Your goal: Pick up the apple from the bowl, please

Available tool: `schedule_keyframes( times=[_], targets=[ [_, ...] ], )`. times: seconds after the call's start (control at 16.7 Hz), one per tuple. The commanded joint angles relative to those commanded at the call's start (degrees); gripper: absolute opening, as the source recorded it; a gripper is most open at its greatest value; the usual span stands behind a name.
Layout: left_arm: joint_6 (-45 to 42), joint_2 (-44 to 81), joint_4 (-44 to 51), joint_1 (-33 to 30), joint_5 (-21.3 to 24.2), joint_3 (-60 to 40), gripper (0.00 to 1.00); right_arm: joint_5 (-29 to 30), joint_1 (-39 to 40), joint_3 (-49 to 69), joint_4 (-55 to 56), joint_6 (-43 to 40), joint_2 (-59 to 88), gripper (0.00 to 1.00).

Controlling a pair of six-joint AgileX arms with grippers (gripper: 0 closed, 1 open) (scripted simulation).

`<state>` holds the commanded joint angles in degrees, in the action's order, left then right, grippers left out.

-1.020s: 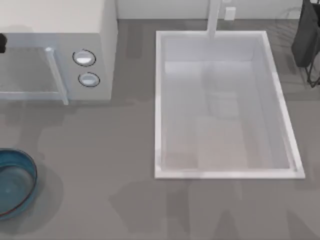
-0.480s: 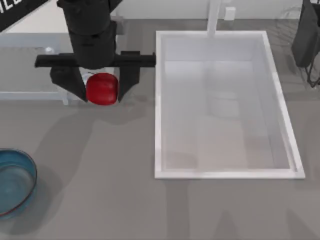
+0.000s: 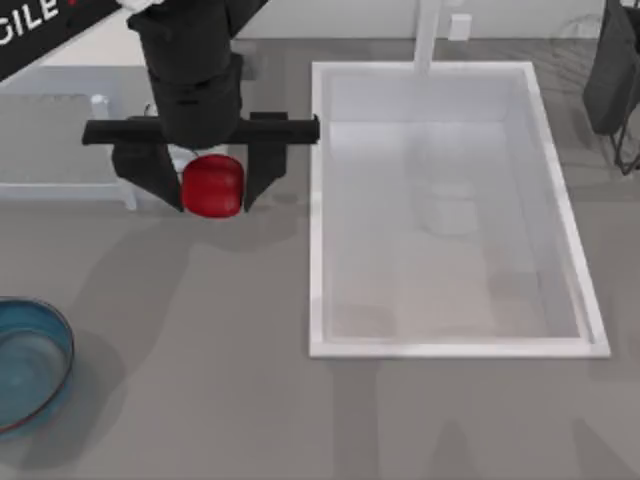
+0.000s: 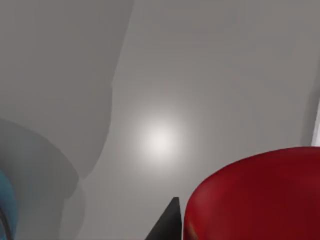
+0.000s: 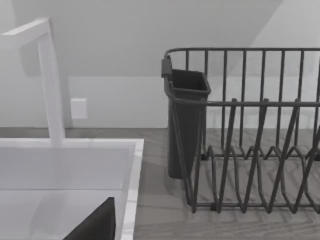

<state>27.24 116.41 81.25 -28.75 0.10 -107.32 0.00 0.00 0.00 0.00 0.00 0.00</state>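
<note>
Left tool (image 3: pixel 213 188) grips apple (image 3: pixel 212 187), round, no long axis.

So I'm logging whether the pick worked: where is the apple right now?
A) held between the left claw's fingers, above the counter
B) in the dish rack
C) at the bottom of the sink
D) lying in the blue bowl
A: the apple sits clamped in the left claw, well away from the bowl at the table's left edge.
</note>
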Motion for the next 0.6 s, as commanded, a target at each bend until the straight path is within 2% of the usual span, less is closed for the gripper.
schedule_keyframes(
  times=[0.36,0.6],
  targets=[
    [-0.1,1.4,-17.0,0.0,0.0,14.6,0.0,0.0,0.0,0.0,0.0,0.0,0.0,1.0],
    [-0.1,2.2,-22.0,0.0,0.0,19.4,0.0,0.0,0.0,0.0,0.0,0.0,0.0,1.0]
  ],
)
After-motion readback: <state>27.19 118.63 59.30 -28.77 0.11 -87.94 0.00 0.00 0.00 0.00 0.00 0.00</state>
